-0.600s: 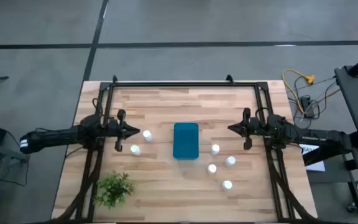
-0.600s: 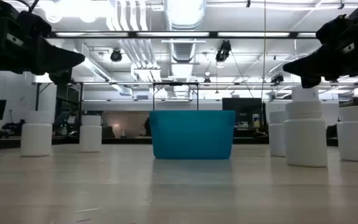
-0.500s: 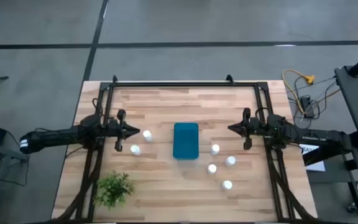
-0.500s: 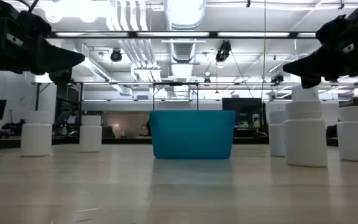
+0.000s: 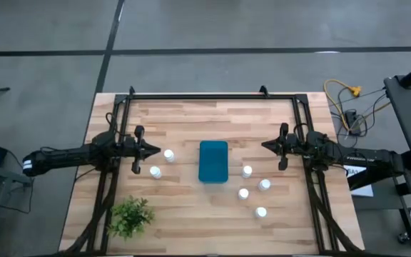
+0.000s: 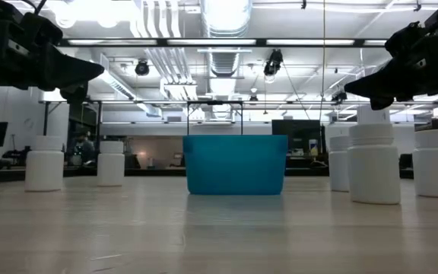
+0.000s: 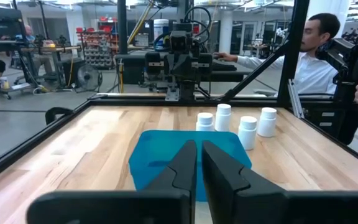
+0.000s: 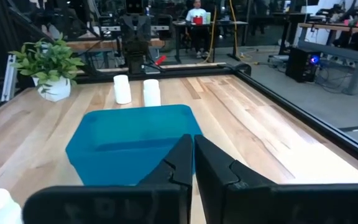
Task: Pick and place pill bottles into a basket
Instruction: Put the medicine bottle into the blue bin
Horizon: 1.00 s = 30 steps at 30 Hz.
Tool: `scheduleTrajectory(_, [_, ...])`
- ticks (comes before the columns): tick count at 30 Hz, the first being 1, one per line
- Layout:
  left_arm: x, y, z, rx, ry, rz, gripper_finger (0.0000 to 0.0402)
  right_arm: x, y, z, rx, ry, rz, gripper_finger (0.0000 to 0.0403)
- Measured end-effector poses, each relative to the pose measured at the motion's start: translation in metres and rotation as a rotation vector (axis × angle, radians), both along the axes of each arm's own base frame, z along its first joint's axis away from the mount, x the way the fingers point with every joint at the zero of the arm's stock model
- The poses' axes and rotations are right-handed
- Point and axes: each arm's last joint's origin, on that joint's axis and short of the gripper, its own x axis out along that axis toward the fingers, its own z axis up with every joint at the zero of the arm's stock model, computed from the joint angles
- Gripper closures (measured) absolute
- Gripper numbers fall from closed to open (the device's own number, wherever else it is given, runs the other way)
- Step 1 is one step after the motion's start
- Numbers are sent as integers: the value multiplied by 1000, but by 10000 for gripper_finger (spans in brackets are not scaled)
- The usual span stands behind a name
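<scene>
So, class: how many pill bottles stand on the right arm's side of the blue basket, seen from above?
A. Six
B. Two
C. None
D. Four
D: the high view shows four white pill bottles on that side of the basket, and two on the other.

I'm working in what looks like a robotics lab or engineering workshop. Overhead run exposed ducts (image 6: 225, 15) and strip lights (image 6: 226, 43) on an open industrial ceiling. My wooden table (image 5: 184, 114) sits in a black metal frame (image 5: 205, 96) on a grey concrete floor (image 5: 205, 28). Beyond it stand workbenches with equipment (image 7: 104, 59), a seated person in a white shirt (image 7: 303, 59), another person at a desk (image 8: 197, 14), and loose cables (image 5: 344, 100) beside the rig.
</scene>
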Motion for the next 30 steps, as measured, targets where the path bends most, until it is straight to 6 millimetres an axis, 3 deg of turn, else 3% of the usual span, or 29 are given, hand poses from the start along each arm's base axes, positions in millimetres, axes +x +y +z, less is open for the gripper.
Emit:
scheduleTrajectory(13, [0,0,0,-2,2,0,394,0,0,0,31,-6,-1,394])
scheduleTrajectory(30, [0,0,0,-5,0,0,394,0,2,14,24,-154,53,394])
